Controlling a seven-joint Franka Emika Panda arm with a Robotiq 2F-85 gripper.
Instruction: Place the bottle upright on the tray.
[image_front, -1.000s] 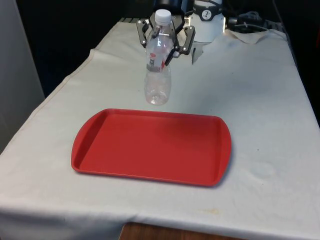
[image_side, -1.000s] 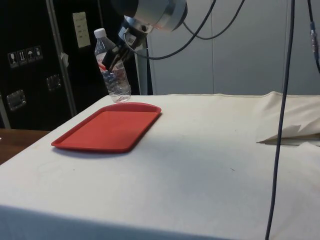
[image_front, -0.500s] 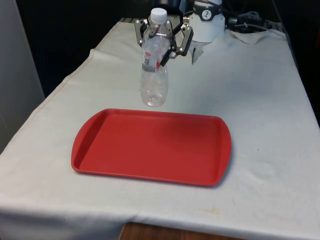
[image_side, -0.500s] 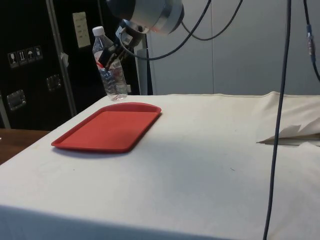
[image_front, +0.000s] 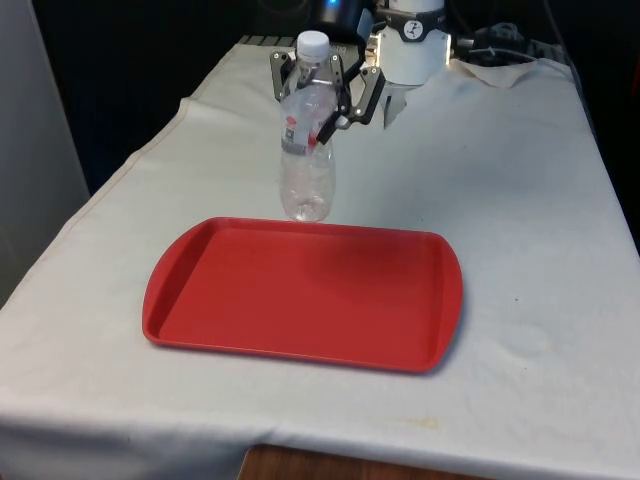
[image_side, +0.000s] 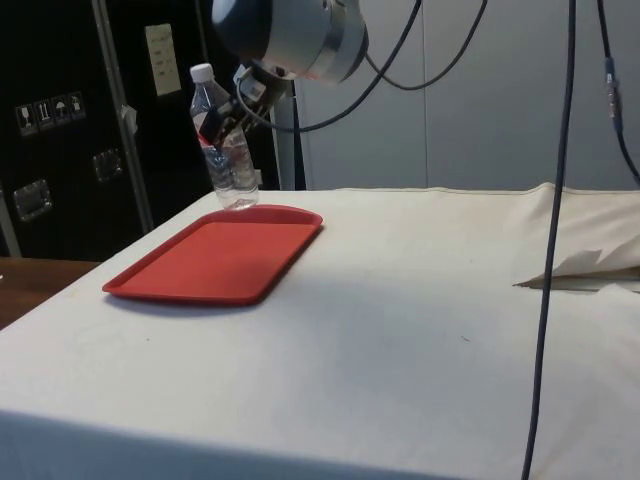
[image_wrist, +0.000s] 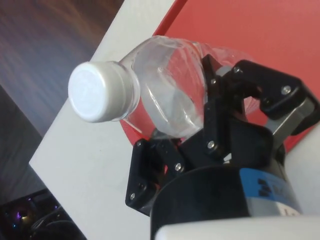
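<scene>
Bottle: We see a clear plastic bottle (image_front: 307, 150) with a white cap and a thin label band, held in the air, close to upright with a slight lean. In the front view it sits at about 12 o'clock from the tray's centre, its base just above the tray's far rim.

Gripper: The black gripper (image_front: 325, 92) has its two fingers closed on the bottle's upper body, just under the shoulder. From the wrist we see the bottle side-on, its cap to the left, with the fingers (image_wrist: 220, 107) pressing either side of the clear wall.

Tray: A red tray (image_front: 250, 330) with rounded corners lies flat on the white tablecloth (image_front: 520, 200), nothing on it.

Side view: The bottle (image_side: 224, 150) hangs over the tray's far corner (image_side: 290, 213), its base close above the rim but not resting on it, as far as we can tell.

Step in hand: We judge this to be the carry, with the bottle lifted and arriving at the tray's edge, not yet set down.

Next move: We think the bottle needs to travel toward 6 o'clock in the front view, over the tray's flat floor and clear of the raised rim, be brought fully vertical, and be lowered until its base sits flat before the fingers let go.
</scene>
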